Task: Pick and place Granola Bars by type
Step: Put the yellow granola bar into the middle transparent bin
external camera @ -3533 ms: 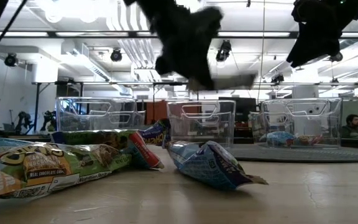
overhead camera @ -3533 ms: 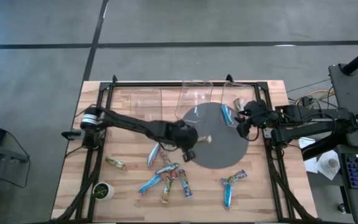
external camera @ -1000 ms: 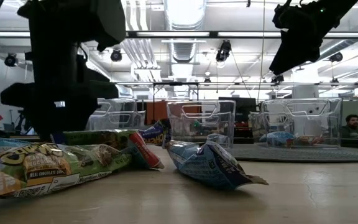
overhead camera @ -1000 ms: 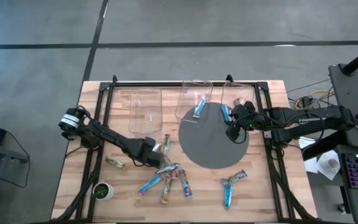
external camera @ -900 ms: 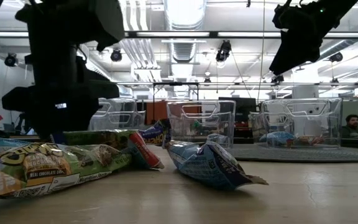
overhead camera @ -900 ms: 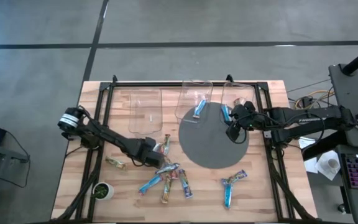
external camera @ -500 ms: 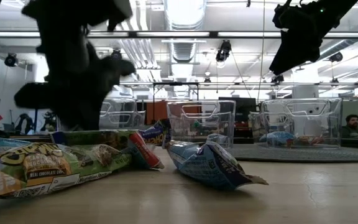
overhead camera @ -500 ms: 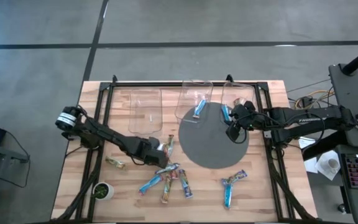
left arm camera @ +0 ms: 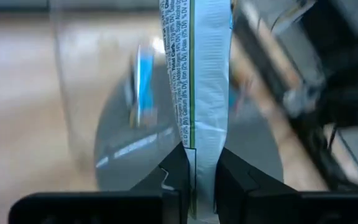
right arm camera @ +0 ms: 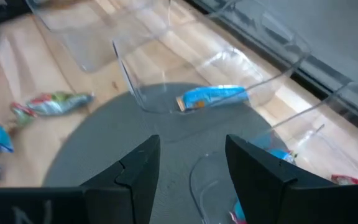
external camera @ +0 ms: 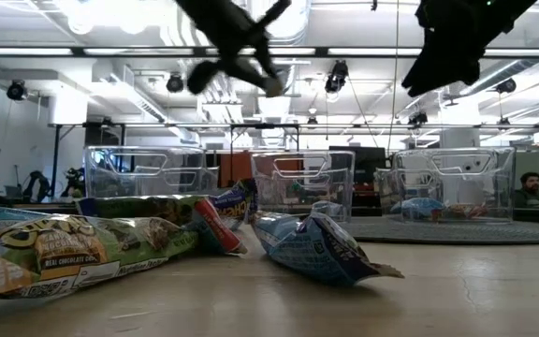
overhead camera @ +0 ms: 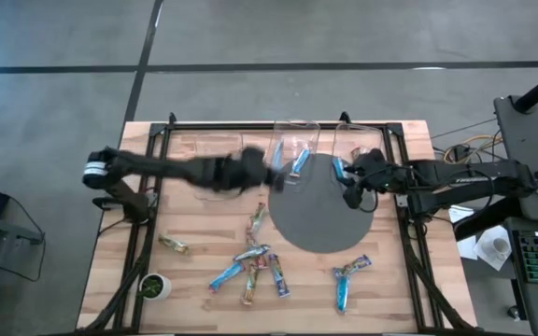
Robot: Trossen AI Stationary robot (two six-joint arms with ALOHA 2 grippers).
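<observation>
My left gripper is blurred in the high view, above the table by the near edge of the middle clear bin, and is shut on a granola bar whose white printed back faces the wrist camera. My right gripper hangs open over the grey round mat, beside the right bin. One blue bar lies flat in the middle bin. A blue bar lies in the right bin. Several more bars lie loose on the wood near the table's near edge. My left gripper pinches the bar between its two fingers at the wrapper's flat end seal. The rest of the bar reaches straight out past the fingertips. It is lifted clear of the table.
The left bin stands at the far edge. A small green-and-white cup sits at the near left corner. A tan-green bar lies alone on the left, and two bars lie near right. A black frame rims the table.
My left gripper was low among the loose bars. It rose with a bar and swung fast toward the table's far edge and right, up to the middle bin. The other bars stayed where they lay.
</observation>
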